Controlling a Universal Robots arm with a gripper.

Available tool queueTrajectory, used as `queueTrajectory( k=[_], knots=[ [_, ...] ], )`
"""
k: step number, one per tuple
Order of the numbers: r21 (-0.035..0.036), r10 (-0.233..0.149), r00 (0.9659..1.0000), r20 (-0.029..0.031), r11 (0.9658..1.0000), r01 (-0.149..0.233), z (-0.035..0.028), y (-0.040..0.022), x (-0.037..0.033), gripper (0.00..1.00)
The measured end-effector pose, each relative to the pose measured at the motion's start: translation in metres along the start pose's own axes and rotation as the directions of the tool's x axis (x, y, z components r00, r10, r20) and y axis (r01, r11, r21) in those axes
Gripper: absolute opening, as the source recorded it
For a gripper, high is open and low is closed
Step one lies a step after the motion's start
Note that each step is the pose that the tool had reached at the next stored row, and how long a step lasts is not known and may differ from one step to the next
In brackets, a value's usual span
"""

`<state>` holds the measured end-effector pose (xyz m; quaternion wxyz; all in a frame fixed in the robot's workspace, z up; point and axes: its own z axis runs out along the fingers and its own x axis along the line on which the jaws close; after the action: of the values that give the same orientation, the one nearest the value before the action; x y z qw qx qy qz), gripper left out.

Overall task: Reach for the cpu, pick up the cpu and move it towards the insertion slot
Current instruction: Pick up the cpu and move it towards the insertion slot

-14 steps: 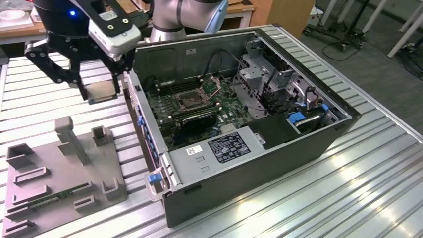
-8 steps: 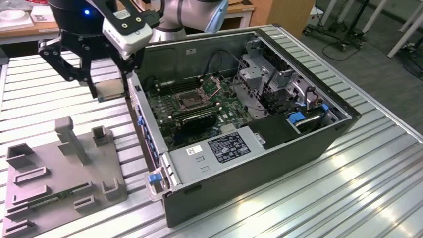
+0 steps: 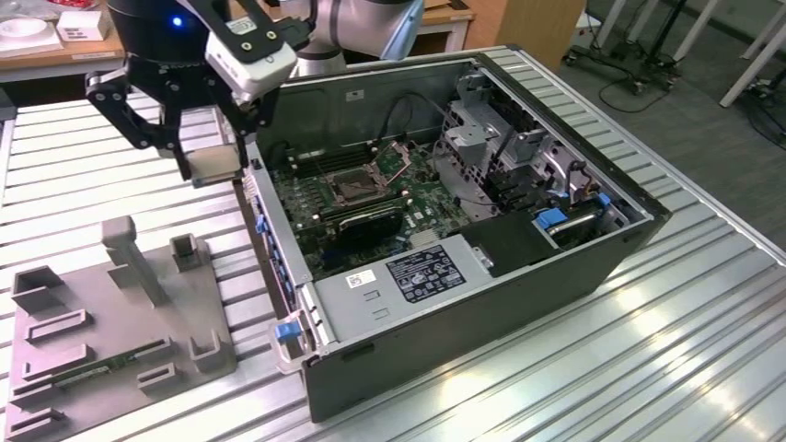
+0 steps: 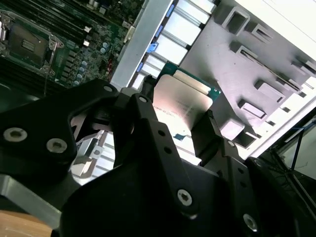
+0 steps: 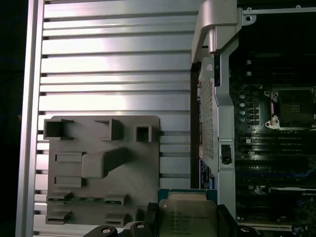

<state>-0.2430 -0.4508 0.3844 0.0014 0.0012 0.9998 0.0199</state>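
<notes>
My gripper is shut on the cpu, a pale silvery square plate held by its edges between the two black fingers. In the exterior view it hangs above the slatted table, just off the open computer case's wall on that view's left. Both wrist views show the cpu clamped in the gripper, metal face toward the cameras. The insertion slot is a dark square socket in a silvery frame on the green motherboard, with nothing in it, some way from the cpu.
A grey plastic tray with raised blocks lies on the table to the exterior view's left of the case; a green memory stick rests in it. Drive cages and cables stand inside the case beyond the socket.
</notes>
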Motion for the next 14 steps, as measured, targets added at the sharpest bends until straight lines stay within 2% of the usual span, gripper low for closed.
queueTrajectory(
  k=[6, 14],
  knots=[
    [0.0000, 0.000, 1.0000, 0.0000, 1.0000, 0.000, 0.0001, 0.0000, -0.0120, 0.55],
    [0.0000, 0.000, 1.0000, -0.0001, 1.0000, 0.000, 0.0004, 0.0001, -0.0355, 0.55]
  ],
)
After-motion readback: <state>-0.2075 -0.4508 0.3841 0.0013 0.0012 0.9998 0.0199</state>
